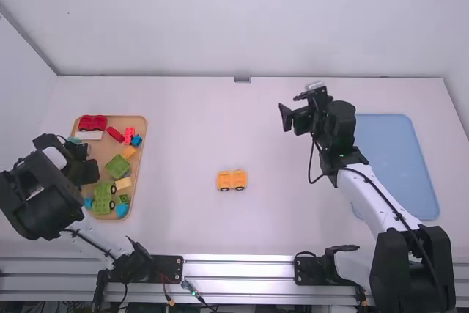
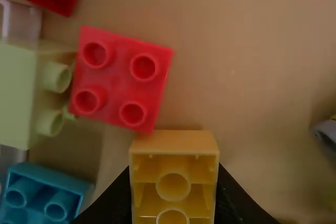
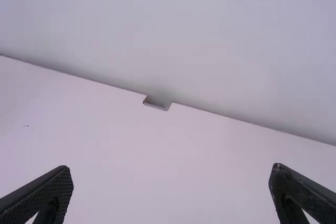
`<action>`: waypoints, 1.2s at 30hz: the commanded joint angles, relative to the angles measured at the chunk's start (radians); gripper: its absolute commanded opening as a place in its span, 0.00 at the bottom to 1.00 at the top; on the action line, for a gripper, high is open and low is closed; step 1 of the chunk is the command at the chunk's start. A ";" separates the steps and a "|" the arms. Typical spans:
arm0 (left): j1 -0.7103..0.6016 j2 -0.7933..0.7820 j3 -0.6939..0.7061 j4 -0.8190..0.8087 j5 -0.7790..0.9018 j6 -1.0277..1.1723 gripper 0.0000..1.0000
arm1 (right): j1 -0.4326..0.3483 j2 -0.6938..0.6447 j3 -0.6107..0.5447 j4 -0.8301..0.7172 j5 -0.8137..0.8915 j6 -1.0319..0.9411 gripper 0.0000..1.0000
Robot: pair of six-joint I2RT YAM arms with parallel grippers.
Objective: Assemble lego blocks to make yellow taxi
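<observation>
Over the left side of the wooden tray (image 1: pixel 156 124) hangs my left gripper (image 1: pixel 89 171). In the left wrist view, my left gripper (image 2: pixel 174 203) is shut on a yellow block (image 2: pixel 173 142), whose hollow underside shows; a red block (image 2: pixel 119 80) lies close by it. A yellow-orange car piece with dark wheels (image 1: pixel 231 179) rests on the table near the middle. My right gripper (image 1: pixel 294 119) is raised above the right part of the table. Seen in the right wrist view, my right gripper (image 3: pixel 170 190) is open with nothing between its widely spread fingers.
The tray also bears a green wheeled vehicle (image 1: pixel 104 197), a green block (image 1: pixel 117 166), a dark red piece (image 1: pixel 93 122) and several other blocks. A blue mat (image 1: pixel 396 159) lies at the right, partly beneath the right arm. A wall rises behind the table.
</observation>
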 commanded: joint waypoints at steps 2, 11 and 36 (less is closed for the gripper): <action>-0.004 -0.092 0.001 -0.016 0.092 -0.003 0.27 | 0.001 0.006 0.043 0.019 -0.087 0.002 0.99; -0.037 -0.331 0.000 -0.093 0.398 0.072 0.25 | 0.001 0.117 0.043 0.254 -0.207 0.160 0.99; -0.756 -0.336 -0.177 0.832 1.091 -0.203 0.23 | 0.140 0.653 0.497 0.561 -1.073 0.386 1.00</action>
